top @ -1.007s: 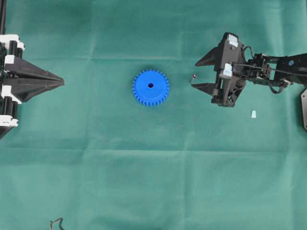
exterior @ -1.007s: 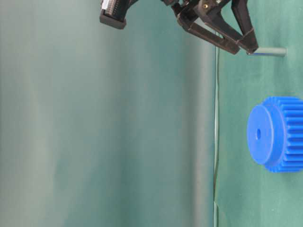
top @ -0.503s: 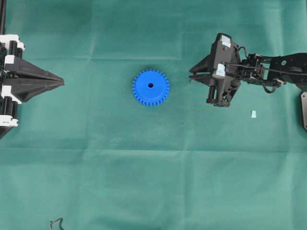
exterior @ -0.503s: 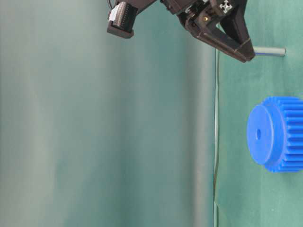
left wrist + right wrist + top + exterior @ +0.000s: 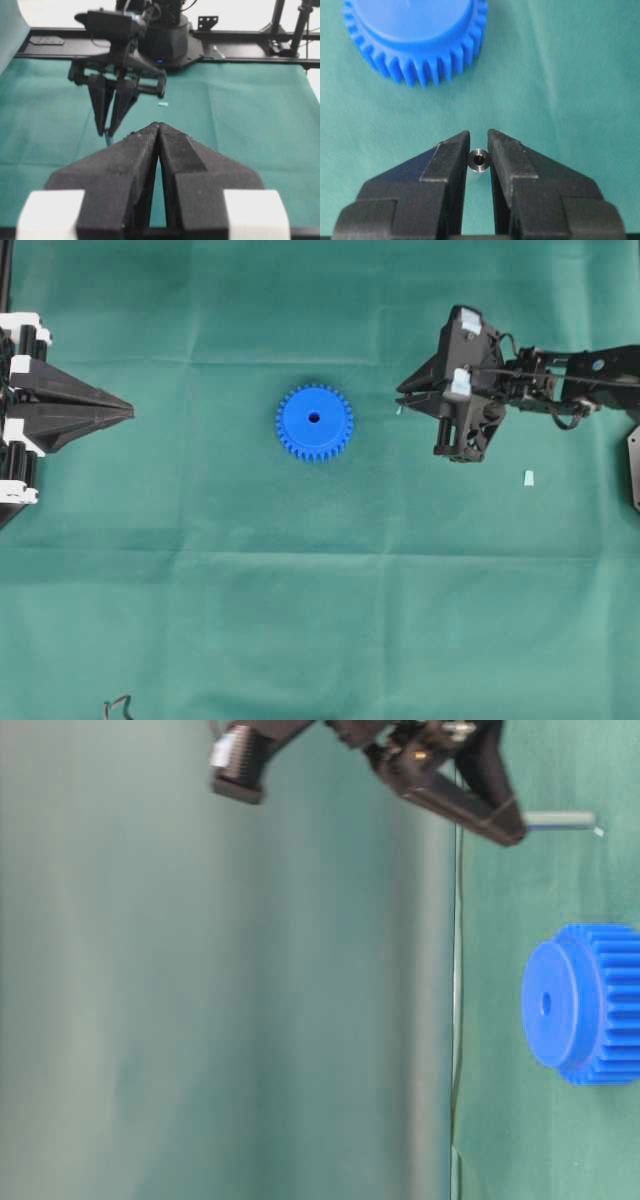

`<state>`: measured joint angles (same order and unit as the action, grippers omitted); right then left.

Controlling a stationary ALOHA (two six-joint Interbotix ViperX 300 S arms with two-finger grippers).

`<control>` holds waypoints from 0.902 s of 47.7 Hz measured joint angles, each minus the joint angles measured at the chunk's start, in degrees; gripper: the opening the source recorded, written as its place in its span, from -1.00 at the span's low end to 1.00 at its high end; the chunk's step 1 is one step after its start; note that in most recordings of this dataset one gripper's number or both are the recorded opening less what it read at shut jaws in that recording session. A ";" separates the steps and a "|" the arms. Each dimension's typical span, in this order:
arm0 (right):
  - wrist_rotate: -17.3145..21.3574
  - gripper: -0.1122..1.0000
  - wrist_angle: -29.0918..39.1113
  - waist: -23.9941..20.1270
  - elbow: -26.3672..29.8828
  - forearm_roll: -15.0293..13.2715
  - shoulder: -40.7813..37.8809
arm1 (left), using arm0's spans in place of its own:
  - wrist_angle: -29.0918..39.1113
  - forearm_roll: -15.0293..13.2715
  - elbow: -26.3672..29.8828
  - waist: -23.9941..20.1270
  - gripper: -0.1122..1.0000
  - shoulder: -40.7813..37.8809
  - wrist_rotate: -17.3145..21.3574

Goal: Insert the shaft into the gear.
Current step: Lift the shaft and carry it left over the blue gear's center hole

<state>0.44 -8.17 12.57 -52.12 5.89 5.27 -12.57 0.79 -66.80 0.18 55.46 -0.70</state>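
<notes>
Seen from the right wrist, the right gripper (image 5: 479,150) pinches the shaft (image 5: 479,160) between its fingertips (jaws nearly together, the pin's end facing the camera). Beyond it the gear (image 5: 415,30) lies flat on the green cloth (image 5: 560,75), well apart. At the far side, the left gripper (image 5: 125,412) rests closed, holding nothing.

Green-draped tabletop (image 5: 300,620)
Creased green cloth (image 5: 200,540) covers it; a green backdrop (image 5: 200,1020) rises behind the tabletop.
</notes>
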 measured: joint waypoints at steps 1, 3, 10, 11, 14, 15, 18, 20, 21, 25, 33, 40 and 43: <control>-0.09 -0.53 0.97 0.00 0.26 0.00 0.62 | 0.09 0.00 0.00 0.00 -0.80 0.00 0.00; -0.18 -0.53 2.99 0.00 0.97 -0.09 2.11 | 0.09 0.00 0.00 -0.09 -0.80 0.00 0.00; -0.26 -0.53 8.79 0.00 3.08 -0.97 6.59 | 0.18 -0.09 0.00 0.00 -0.80 0.00 0.00; -0.26 -0.53 9.32 0.00 3.34 -1.14 7.03 | 0.18 -0.09 0.00 -0.09 -0.80 0.00 0.00; -0.35 -0.53 11.16 0.00 4.04 -1.49 8.26 | 0.26 -0.09 0.00 -0.09 -0.80 0.00 0.00; -0.35 -0.53 11.51 0.00 4.22 -1.49 8.61 | 0.26 0.00 0.00 -0.09 -0.80 0.00 -0.09; -0.44 -0.53 12.66 0.00 4.66 -1.67 9.40 | 0.35 -0.09 0.00 -0.09 -0.80 0.00 -0.09; -0.44 -0.53 13.10 0.00 4.75 -1.67 9.67 | 0.35 -0.09 0.00 -0.09 -0.80 0.00 -0.09; -0.44 -0.53 13.18 0.00 4.75 -1.67 9.76 | 0.35 0.00 0.00 -0.09 -0.80 0.00 -0.09; -0.35 -0.53 13.54 0.00 4.75 -1.67 9.76 | 0.35 -0.09 0.00 -0.09 -0.80 0.00 -0.18; -0.35 -0.53 13.27 -0.09 5.36 -1.67 9.67 | 0.44 -0.09 0.00 0.00 -0.80 0.00 -0.09; -0.26 -0.53 12.92 -1.32 8.26 -1.67 7.47 | 0.44 -0.09 0.00 -0.09 -0.80 0.00 -0.09; -0.35 -0.53 12.92 -2.11 10.11 -1.67 5.54 | 0.44 -0.09 0.00 -0.09 -0.80 0.00 -0.09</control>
<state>0.09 4.75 10.46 -42.01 4.22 10.81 -12.13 0.70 -66.80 0.09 55.46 -0.79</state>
